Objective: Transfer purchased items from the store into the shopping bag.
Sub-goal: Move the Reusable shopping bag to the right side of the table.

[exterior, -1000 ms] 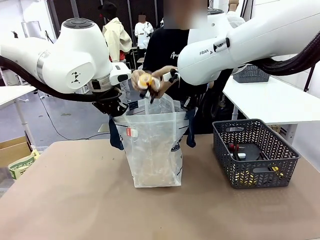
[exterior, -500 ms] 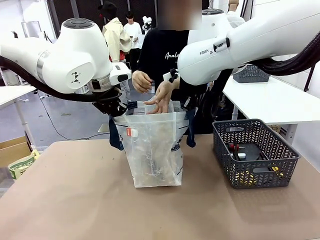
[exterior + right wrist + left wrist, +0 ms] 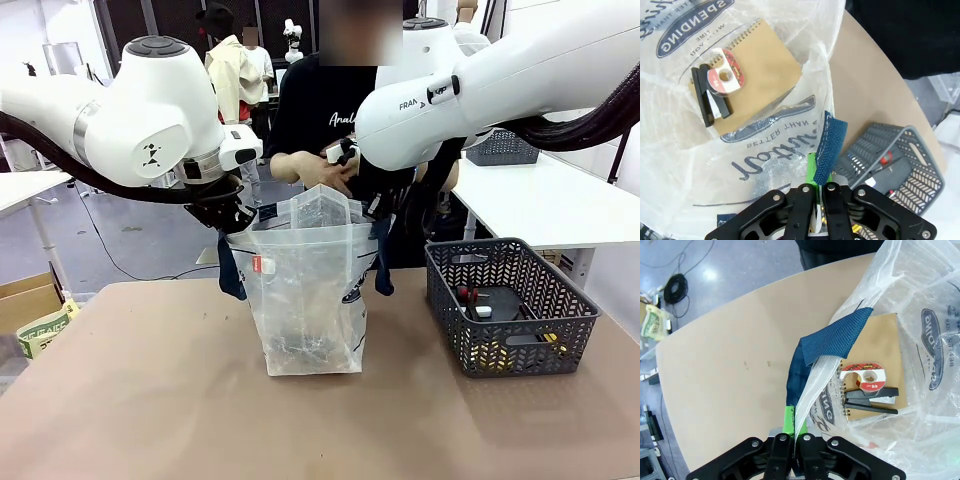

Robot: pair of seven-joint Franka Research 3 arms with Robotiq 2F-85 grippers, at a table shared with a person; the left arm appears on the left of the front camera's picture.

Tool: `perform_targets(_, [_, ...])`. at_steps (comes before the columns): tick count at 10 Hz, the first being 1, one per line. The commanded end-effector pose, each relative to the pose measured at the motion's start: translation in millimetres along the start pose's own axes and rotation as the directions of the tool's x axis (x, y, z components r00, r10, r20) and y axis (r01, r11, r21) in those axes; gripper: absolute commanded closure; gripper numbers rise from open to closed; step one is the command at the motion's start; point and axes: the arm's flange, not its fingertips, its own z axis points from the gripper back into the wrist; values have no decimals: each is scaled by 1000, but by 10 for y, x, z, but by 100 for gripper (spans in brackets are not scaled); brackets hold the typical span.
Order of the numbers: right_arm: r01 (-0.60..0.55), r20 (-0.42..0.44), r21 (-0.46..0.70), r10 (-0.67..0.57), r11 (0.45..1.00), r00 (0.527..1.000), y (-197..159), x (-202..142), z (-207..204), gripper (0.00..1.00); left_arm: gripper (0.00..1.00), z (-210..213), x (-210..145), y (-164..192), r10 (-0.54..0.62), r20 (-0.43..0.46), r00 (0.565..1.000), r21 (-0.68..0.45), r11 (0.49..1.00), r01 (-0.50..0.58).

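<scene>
Front view: shopping bag (image 3: 305, 300) stands mid-counter, and the basket (image 3: 480, 243) near the counter's right edge holds more items. Left gripper (image 3: 792, 427) and right gripper (image 3: 818, 187) jaws each pinch the bag rim, spreading its mouth. Risk: slick film slips free and the mouth collapses over notebook (image 3: 882, 345) and tape dispenser (image 3: 867, 377).

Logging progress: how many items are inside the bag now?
3: tan notebook flat at the bottom, tape roll on it, black tool beside the roll. The bag folds may hide others.
</scene>
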Motion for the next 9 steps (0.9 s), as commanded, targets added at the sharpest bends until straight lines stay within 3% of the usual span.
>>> perform_targets(1, [0,0,-1,0,1000,1000,-11,-8,2,100,100,10,2,19,0,3,1000,4,1000,0])
perform_targets(9, [0,0,-1,0,1000,1000,-11,-8,2,100,100,10,2,19,0,3,1000,4,1000,0])
